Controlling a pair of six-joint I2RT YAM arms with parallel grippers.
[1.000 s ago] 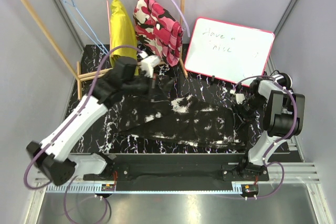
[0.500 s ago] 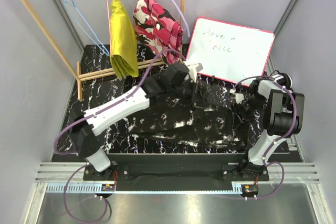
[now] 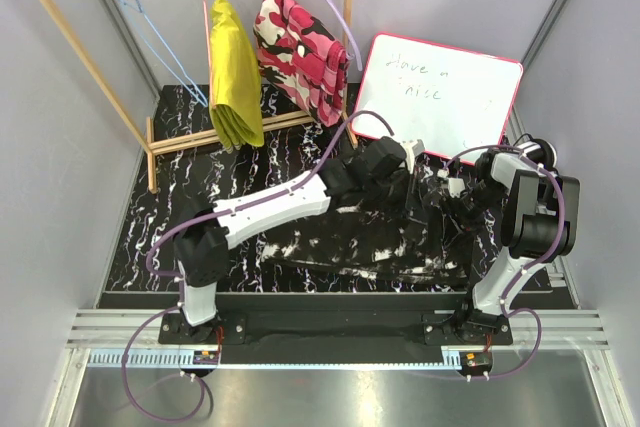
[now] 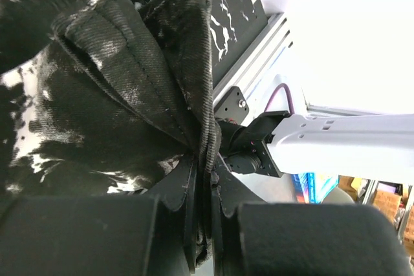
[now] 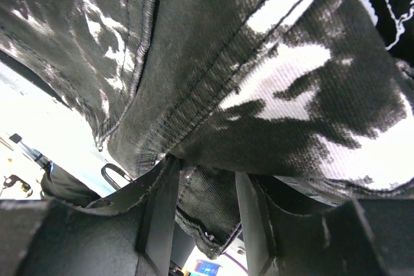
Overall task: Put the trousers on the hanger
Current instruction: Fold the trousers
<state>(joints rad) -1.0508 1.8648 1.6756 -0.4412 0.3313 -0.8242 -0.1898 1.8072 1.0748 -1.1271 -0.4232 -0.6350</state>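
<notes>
The trousers (image 3: 340,239), black with white blotches, lie bunched across the middle and right of the black table. My left gripper (image 3: 413,190) reaches far to the right and is shut on a fold of the trousers; in the left wrist view (image 4: 207,185) the seamed edge (image 4: 206,82) is pinched between the jaws. My right gripper (image 3: 452,199) sits close beside it at the trousers' right end, shut on the fabric (image 5: 259,63), which fills the gap between its fingers (image 5: 162,205). The light-blue hanger (image 3: 150,42) hangs empty on the wooden rail at the back left, far from both grippers.
A yellow garment (image 3: 232,72) on a pink hanger and a pink camouflage garment (image 3: 300,47) on a lilac hanger hang from the wooden rack (image 3: 75,32). A whiteboard (image 3: 435,97) leans at the back right, just behind both grippers.
My left arm has swung from the middle of the table across to the right, carrying a fold of the trousers over towards the right gripper. The right arm has stayed put.
</notes>
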